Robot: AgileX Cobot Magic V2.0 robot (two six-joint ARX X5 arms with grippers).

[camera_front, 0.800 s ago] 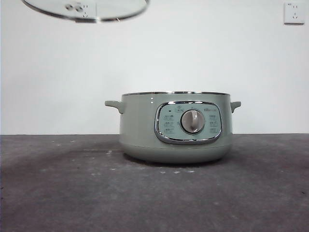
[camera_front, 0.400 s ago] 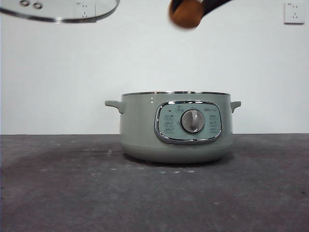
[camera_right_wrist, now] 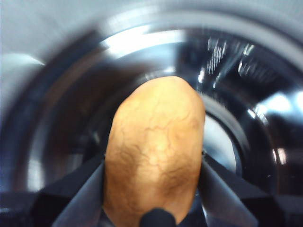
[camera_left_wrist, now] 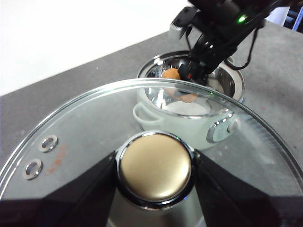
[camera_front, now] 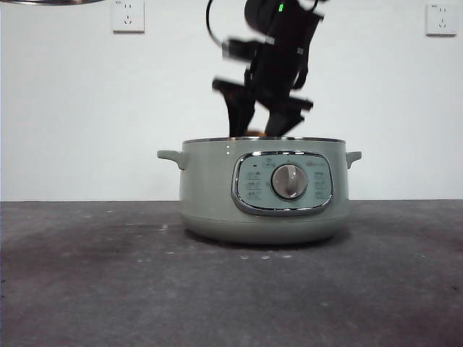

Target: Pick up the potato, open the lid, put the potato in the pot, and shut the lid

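The sage-green pot [camera_front: 264, 191] stands open in the middle of the table. My right gripper [camera_front: 255, 129] reaches down into its mouth, shut on the orange-brown potato [camera_right_wrist: 154, 156]. Only a sliver of the potato [camera_front: 255, 133] shows above the rim in the front view. In the right wrist view the pot's steel inside [camera_right_wrist: 246, 94] surrounds the potato. My left gripper [camera_left_wrist: 154, 187] is shut on the knob [camera_left_wrist: 155, 168] of the glass lid [camera_left_wrist: 94, 123], held high and to one side of the pot [camera_left_wrist: 236, 78]. The lid's rim [camera_front: 51, 2] barely shows at the front view's top left.
The dark grey table [camera_front: 87, 289] runs wide on both sides of the pot. White wall sockets [camera_front: 128, 16] hang on the back wall. The pot's dial [camera_front: 289, 181] and control panel face the front camera.
The right arm has come down from the top of the front view, carrying the potato to the pot's mouth. The lid has moved further left and up, almost out of the front view.
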